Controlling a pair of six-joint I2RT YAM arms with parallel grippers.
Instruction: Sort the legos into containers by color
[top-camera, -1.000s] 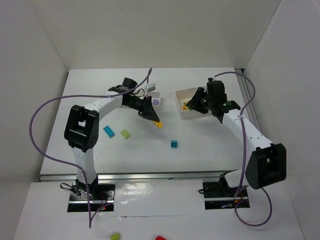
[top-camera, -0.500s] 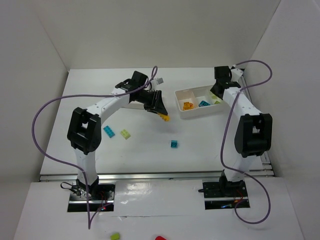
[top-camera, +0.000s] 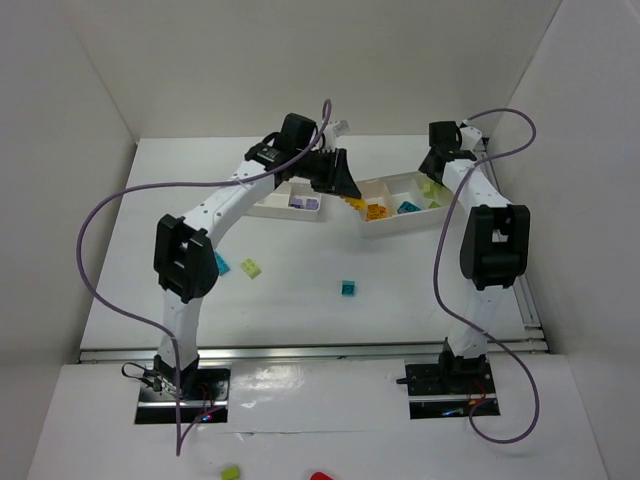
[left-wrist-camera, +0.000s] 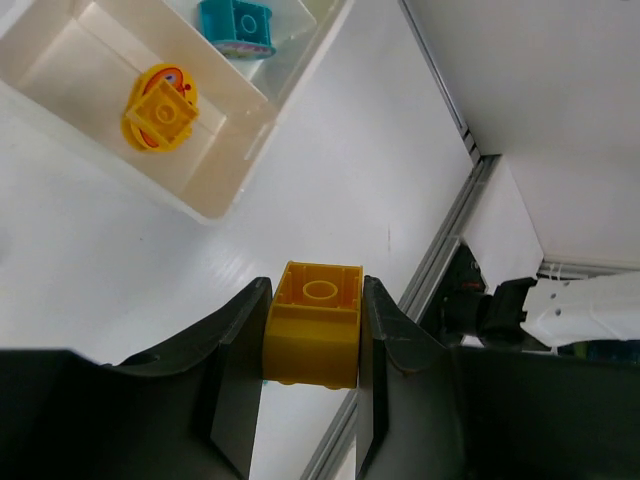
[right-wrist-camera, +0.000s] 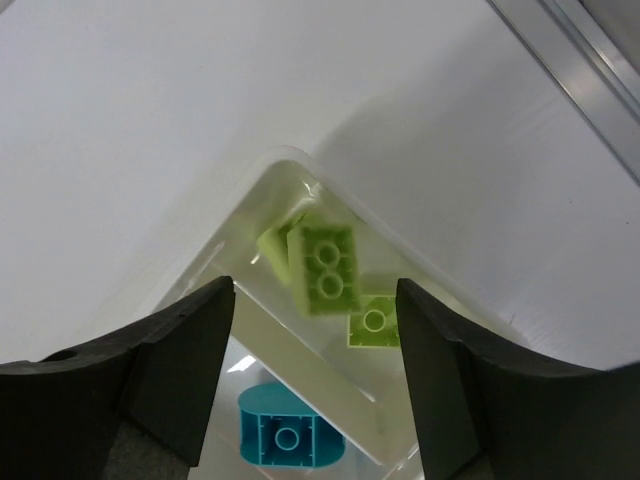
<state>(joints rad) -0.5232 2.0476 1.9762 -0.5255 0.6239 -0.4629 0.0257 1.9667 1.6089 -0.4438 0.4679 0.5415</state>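
My left gripper (left-wrist-camera: 315, 290) is shut on a yellow lego (left-wrist-camera: 315, 325) and hangs just off the near corner of the right container (left-wrist-camera: 215, 195). That container's end compartment holds an orange lego (left-wrist-camera: 160, 115); a teal one (left-wrist-camera: 237, 22) lies in the middle. My right gripper (right-wrist-camera: 315, 290) is open above the other end compartment, where a blurred lime lego (right-wrist-camera: 325, 265) lies beside another lime piece (right-wrist-camera: 373, 320). In the top view the left gripper (top-camera: 350, 190) is between the two containers and the right gripper (top-camera: 432, 170) is over the right container's far end.
The left container (top-camera: 270, 208) holds a purple lego (top-camera: 305, 203). Loose on the table lie a cyan lego (top-camera: 219, 264), a lime one (top-camera: 250, 267) and a teal one (top-camera: 348, 288). A metal rail (top-camera: 505, 240) runs along the table's right edge.
My right gripper has opened and the lime lego has dropped into the end compartment. The left arm has carried the yellow lego back and right, up to the right container.
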